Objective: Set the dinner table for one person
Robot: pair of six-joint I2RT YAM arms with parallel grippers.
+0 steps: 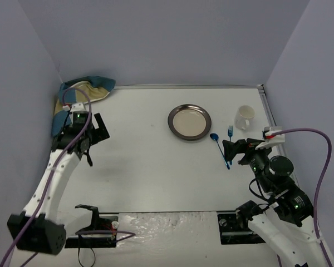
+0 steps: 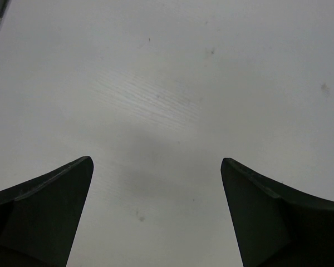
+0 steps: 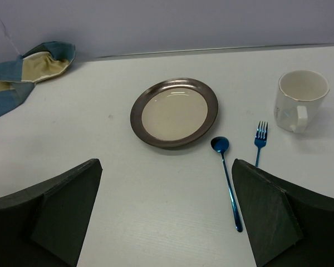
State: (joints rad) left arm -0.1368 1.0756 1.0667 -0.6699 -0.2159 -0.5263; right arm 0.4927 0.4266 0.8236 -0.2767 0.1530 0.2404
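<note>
The white dinner table (image 1: 150, 167) carries a brown-rimmed plate (image 1: 189, 122) (image 3: 174, 112) at the back centre. Right of it lie a blue spoon (image 1: 216, 140) (image 3: 228, 178) and a blue fork (image 1: 230, 132) (image 3: 260, 138), then a white mug (image 1: 245, 117) (image 3: 299, 100) standing upright. My right gripper (image 1: 238, 151) (image 3: 167, 162) hovers open just near of the spoon and fork, holding nothing. My left gripper (image 1: 96, 139) (image 2: 156, 161) is open over bare tabletop at the left, empty.
A crumpled blue-and-tan checked placemat (image 1: 80, 100) (image 3: 28, 72) lies in the back left corner, just behind my left wrist. Grey walls close the table on three sides. The arm bases and their cables sit at the near edge.
</note>
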